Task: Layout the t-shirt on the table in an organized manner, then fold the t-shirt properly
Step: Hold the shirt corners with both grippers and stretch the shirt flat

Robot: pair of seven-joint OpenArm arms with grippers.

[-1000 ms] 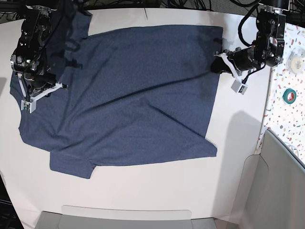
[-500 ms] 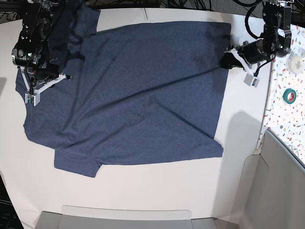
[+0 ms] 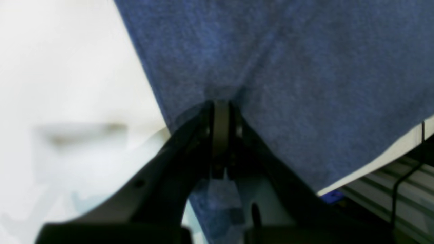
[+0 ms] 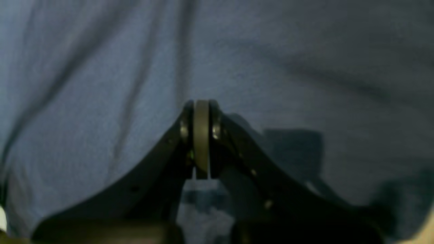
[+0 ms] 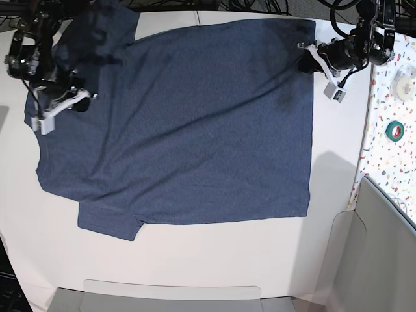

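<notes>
So the t-shirt (image 5: 195,123) was lying spread out pretty flat on the white table (image 5: 214,260), plain side up, with one sleeve poking out toward the near left corner. The left gripper (image 5: 305,62) was clamped on the shirt's hem at the far right corner, cloth pinched right between its tips in the wrist view. The right gripper (image 5: 81,104) was shut but empty above the fabric over by the shoulder on the left side.

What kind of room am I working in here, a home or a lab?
Most likely a lab bench: a plain white matte table, bundled black cables behind it, and a green tape roll on a speckled side surface. Only a dark navy t-shirt is laid out.
</notes>
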